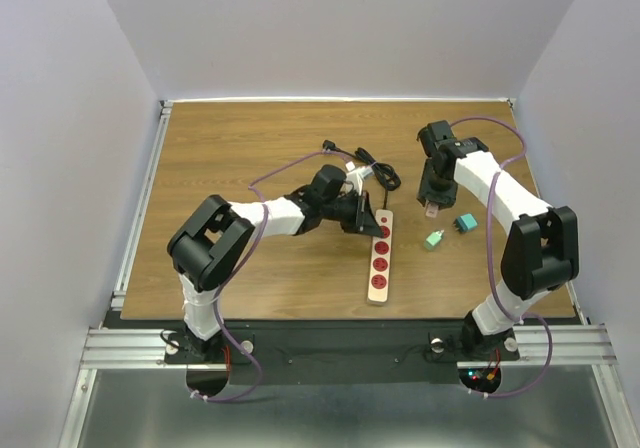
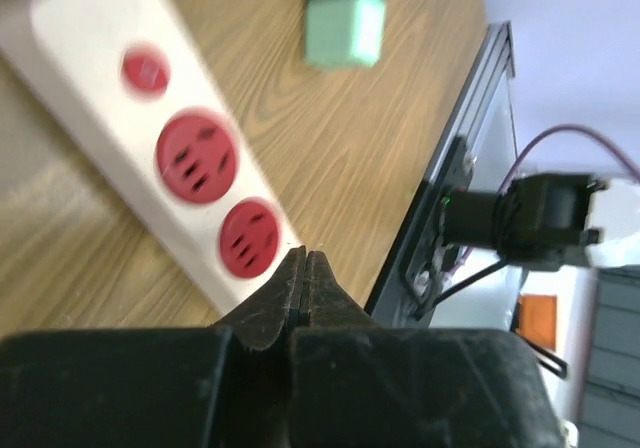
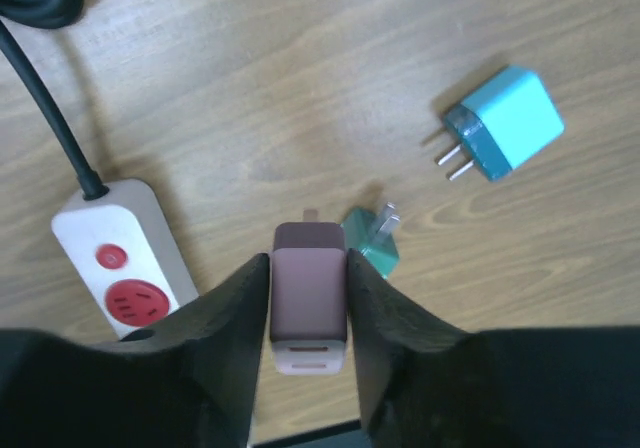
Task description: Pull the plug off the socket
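Note:
The socket (image 1: 380, 258) is a beige strip with red outlets, lying lengthwise on the wooden table; its outlets (image 2: 200, 158) show empty. My left gripper (image 1: 372, 223) is over the strip's far end, and its fingertips (image 2: 305, 258) are shut with nothing between them, right at the strip's edge. My right gripper (image 1: 432, 206) hangs to the right of the strip, opening, with a mauve plug (image 3: 309, 288) still between its fingers. That plug is clear of the socket (image 3: 120, 258), prongs pointing level toward the far side of the table.
A green plug (image 1: 433, 239) and a light blue plug (image 1: 465, 224) lie loose on the table under and right of my right gripper. The strip's black cord (image 1: 375, 173) coils behind it. The metal table rail (image 2: 440, 198) runs along the near edge.

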{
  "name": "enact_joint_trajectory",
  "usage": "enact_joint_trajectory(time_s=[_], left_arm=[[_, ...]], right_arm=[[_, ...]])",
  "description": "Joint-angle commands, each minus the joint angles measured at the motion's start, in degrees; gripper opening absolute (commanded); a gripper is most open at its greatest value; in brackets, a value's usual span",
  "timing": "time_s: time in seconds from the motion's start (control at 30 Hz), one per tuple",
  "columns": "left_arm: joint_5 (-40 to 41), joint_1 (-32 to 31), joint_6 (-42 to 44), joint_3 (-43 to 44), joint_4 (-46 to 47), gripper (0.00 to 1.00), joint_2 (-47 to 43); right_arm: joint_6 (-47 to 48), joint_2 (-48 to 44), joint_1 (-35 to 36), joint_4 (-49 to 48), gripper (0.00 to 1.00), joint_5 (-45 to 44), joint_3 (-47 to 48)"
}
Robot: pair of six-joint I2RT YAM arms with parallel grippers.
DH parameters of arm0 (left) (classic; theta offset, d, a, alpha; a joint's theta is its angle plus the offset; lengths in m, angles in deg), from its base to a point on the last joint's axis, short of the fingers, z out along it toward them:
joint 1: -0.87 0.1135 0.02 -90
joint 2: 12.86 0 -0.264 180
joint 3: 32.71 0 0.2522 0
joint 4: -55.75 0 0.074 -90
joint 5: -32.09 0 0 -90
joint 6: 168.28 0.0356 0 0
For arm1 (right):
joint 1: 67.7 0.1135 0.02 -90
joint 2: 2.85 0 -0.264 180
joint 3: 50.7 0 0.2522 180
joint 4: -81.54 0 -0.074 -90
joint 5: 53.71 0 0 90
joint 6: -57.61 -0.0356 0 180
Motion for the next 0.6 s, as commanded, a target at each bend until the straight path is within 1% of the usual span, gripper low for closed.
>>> enact_joint_trajectory(time_s=[0.0,0.07,0.1,0.13,0.17,0.23,0.37,0.4,0.47,0.57], left_arm=[[2.4,0.8,4.3,7.3,-8.9,0.00,-6.7],[3.3,1.1,4.9,8.3,-10.5,0.00,-9.3],[4.0,1.4,5.1,8.8,-11.5,0.00,-10.2],[4.4,1.7,5.2,8.9,-12.0,0.00,-12.1],[4.8,1.8,5.3,9.1,-13.0,0.00,-13.0],[5.2,2.3,5.5,9.2,-13.8,0.01,-14.8],[6.9,3.8,6.8,10.2,-17.2,0.05,-19.8],[7.2,4.0,7.0,10.8,-17.8,0.07,-20.5],[8.1,4.8,7.5,11.3,-19.0,0.09,-22.6],[9.0,5.8,8.0,12.6,-20.1,0.14,-24.1]], right_arm=[[0.2,-1.1,-0.7,-4.8,0.54,-2.4,0.4],[0.5,-0.8,-0.8,-6.1,0.64,-2.3,0.0],[1.0,-0.7,-0.8,-6.5,0.76,-1.7,0.0],[1.2,-0.5,-0.9,-6.8,0.82,-1.6,0.3],[1.2,-0.5,-0.9,-6.8,0.91,-1.5,0.6],[1.5,-1.1,-0.9,-6.8,1.00,-1.0,1.1],[2.3,-6.2,-0.9,-7.0,1.00,1.3,2.2],[2.8,-9.4,-0.9,-7.2,1.00,2.2,2.7],[4.3,-12.4,-0.9,-7.7,1.00,6.4,3.1],[5.3,-18.3,-0.9,-7.6,1.00,9.5,3.4]])
